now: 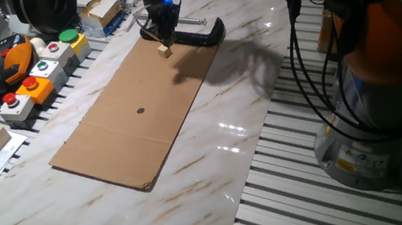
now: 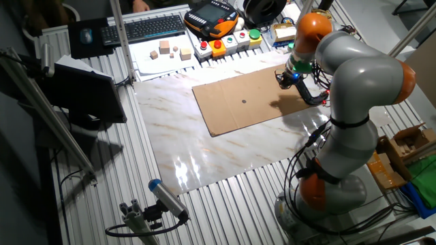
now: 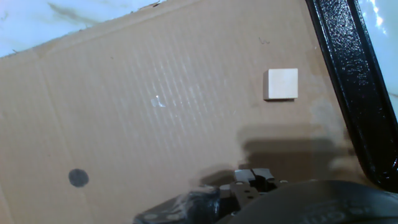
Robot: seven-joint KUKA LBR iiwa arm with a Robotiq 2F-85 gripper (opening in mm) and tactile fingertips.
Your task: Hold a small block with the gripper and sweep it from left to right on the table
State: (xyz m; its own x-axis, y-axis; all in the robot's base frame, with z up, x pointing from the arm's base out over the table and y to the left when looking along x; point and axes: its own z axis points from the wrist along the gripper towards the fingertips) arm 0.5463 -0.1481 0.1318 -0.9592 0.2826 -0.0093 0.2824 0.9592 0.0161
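Pincer [image 1: 159, 34] near small block [image 1: 165, 50], seemingly apart.

no text, label, brand or number is legible anywhere in these views.

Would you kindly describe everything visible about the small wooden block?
The small block is a tiny, pale tan cube of plain wood with clean square edges. It sits flat on the brown cardboard sheet, near the sheet's far end, beside a black clamp. The gripper hangs just above it, and nothing else touches it.
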